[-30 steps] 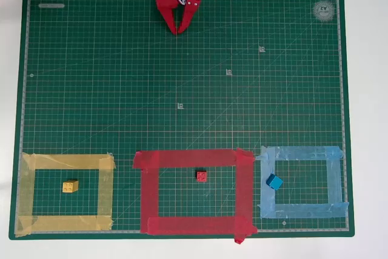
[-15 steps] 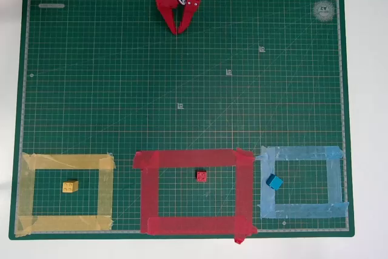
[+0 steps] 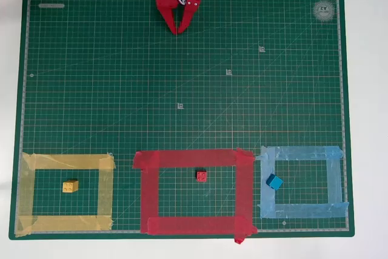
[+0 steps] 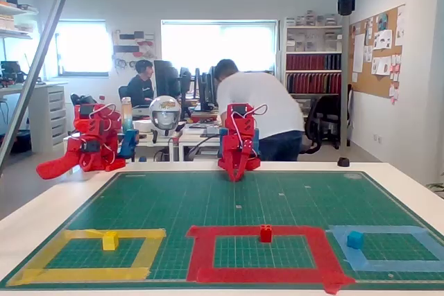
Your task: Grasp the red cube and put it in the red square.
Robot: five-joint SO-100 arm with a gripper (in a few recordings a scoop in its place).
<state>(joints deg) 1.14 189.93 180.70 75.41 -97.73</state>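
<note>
Nothing moved since before: red cube [image 3: 202,176] inside red square [image 3: 245,189], gripper [image 3: 179,27] far off, jaws closed, empty; best left untouched, task apparently complete.

The fixed view looks across a white table [image 4: 406,181] covered by a green cutting mat [image 4: 236,202] into a bright office. Two wide windows [image 4: 218,46] in the back wall let in strong daylight — the panes are washed out. White shelving [image 4: 312,50] at the right holds rows of red binders and boxes, and a cork pinboard [image 4: 378,53] with papers hangs on the right wall. Desks with monitors [image 4: 173,81] stand behind the table, where two people [image 4: 257,109] sit or lean — a drawer unit [image 4: 48,116] stands at the left
</note>
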